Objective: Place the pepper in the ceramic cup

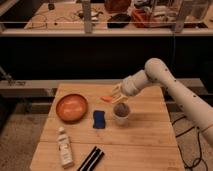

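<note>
The pepper [106, 98] is a slim orange-red piece held at the tip of my gripper [114, 96], well above the wooden table and up and left of the ceramic cup. The ceramic cup [121, 113] is pale with a dark inside and stands upright near the table's middle right. My gripper reaches in from the right on a white arm, and its tip sits just above and left of the cup's rim.
A wide orange bowl [71, 107] sits at the left. A blue sponge [99, 119] lies between the bowl and the cup. A white bottle [63, 147] lies at the front left and a black object [91, 158] lies near the front edge. The wooden table [145, 145] is small.
</note>
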Controlling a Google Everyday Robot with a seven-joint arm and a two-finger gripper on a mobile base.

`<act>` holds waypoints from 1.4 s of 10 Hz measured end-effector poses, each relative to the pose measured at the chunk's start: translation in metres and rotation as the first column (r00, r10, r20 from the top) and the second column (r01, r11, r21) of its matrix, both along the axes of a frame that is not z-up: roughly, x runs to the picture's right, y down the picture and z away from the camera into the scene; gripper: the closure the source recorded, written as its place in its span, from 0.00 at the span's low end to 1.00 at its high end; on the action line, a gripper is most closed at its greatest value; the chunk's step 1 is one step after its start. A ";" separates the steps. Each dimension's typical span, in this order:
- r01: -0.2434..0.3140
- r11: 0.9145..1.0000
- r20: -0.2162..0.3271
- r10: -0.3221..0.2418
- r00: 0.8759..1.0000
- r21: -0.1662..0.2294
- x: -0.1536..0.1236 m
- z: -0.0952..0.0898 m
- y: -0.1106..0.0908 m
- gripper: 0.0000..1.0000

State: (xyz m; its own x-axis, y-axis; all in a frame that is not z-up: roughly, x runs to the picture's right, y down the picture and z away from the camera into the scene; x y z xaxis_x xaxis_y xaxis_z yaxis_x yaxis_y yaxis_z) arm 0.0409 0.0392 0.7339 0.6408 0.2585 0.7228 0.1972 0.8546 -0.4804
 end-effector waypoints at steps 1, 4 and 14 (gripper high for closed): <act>0.005 1.000 0.012 -0.005 1.000 -0.008 -0.004 0.003 0.004 0.96; 0.000 0.999 0.034 0.001 0.999 -0.036 -0.003 0.008 0.018 0.96; -0.039 0.995 0.058 0.045 0.997 -0.090 0.022 0.014 0.033 0.64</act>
State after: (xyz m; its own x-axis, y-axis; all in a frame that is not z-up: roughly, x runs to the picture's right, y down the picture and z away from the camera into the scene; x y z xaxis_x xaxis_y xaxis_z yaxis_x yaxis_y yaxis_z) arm 0.0631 0.0718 0.7474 0.5840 0.3492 0.7328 0.1927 0.8173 -0.5431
